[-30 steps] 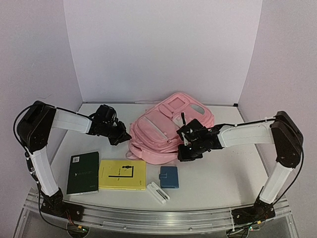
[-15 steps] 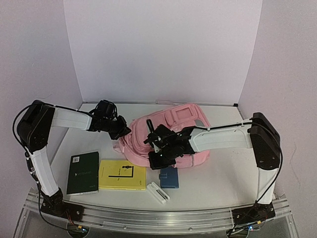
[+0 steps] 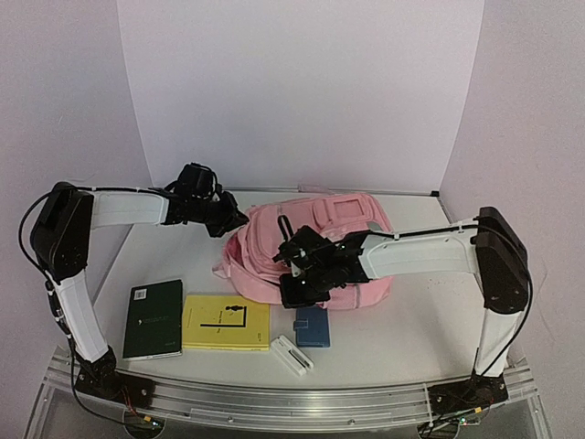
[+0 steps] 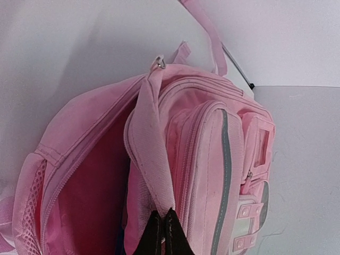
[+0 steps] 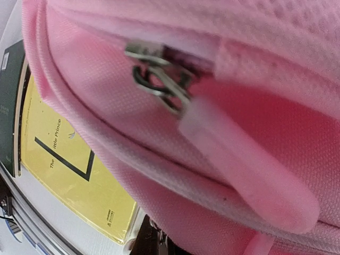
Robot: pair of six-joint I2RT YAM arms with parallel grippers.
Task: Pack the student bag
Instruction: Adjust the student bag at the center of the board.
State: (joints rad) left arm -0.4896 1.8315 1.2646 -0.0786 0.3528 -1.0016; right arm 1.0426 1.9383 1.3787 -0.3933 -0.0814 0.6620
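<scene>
Holding the student bag [image 3: 338, 229] open for packing.

Pinches the pink strap [image 4: 151, 149] in the closed left gripper [image 4: 163, 234], keeping the bag's left side raised at mid-table [image 3: 411, 338], toward the far edge, and baring the main compartment. Presses the right gripper [image 3: 294, 291], closed too, against the front lower rim; cannot tell whether fabric is caught. Leaves the yellow book [image 3: 226, 322], green book [image 3: 153, 317], blue case [image 3: 313, 326] and white piece [image 3: 293, 355] unpacked along the near edge. Risks the strap slipping from so thin a pinch, probably letting the mouth sag shut; risks dragging the bag onto the blue case just beside it.
</scene>
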